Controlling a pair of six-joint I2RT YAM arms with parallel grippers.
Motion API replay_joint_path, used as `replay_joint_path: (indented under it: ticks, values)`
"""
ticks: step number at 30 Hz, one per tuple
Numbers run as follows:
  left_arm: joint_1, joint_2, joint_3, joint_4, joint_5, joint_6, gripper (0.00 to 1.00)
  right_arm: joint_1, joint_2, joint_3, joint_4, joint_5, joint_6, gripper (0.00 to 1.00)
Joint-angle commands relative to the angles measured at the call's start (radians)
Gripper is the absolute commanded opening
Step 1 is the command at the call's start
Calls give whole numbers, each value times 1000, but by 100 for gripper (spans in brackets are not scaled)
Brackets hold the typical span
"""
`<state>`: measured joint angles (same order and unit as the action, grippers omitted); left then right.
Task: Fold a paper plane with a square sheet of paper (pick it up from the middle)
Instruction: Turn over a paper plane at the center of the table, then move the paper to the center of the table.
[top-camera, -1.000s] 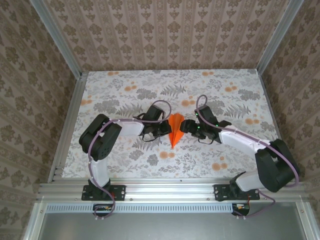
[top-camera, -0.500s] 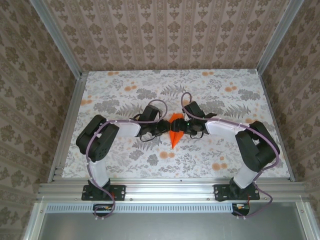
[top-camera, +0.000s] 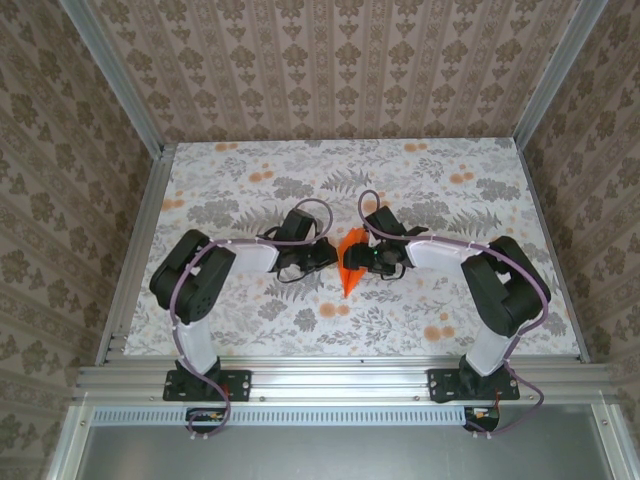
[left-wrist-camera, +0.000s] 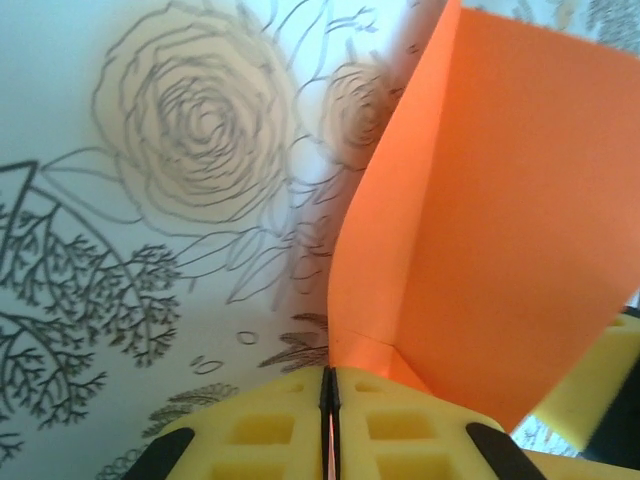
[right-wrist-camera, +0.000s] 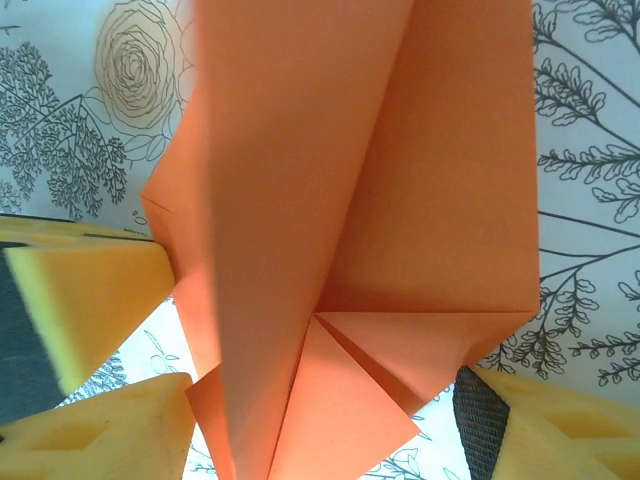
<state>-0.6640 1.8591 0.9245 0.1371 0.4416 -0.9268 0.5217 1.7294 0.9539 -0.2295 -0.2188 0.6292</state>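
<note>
Around the paper plane (top-camera: 349, 268): one pinch, one wide straddle

Just left of the paper plane, the left gripper (left-wrist-camera: 328, 385) presses its yellow pads (left-wrist-camera: 260, 425) together on a thin edge of the orange paper. The plane itself sits between both grippers, partly lifted off the flowered tablecloth (top-camera: 250, 180). Just right of it, the right gripper (top-camera: 364, 262) has its jaws wide, straddling the folded body
</note>
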Motion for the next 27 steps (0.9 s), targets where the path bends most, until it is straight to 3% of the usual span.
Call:
replay_joint_path:
  ticks: [1, 8, 19, 27]
  values:
    - [9, 18, 16, -51, 5, 32, 10, -2, 16, 35, -34, -39, -21, 71]
    - [9, 26, 7, -39, 8, 25, 7, 0, 28, 35, -13, -103, -1, 66]
    - [10, 28, 6, -44, 3, 25, 6, 8, 26, 42, -66, -43, -8, 72]
    - [12, 32, 5, -39, 3, 20, 6, 17, 19, 10, 20, -182, 41, 71]
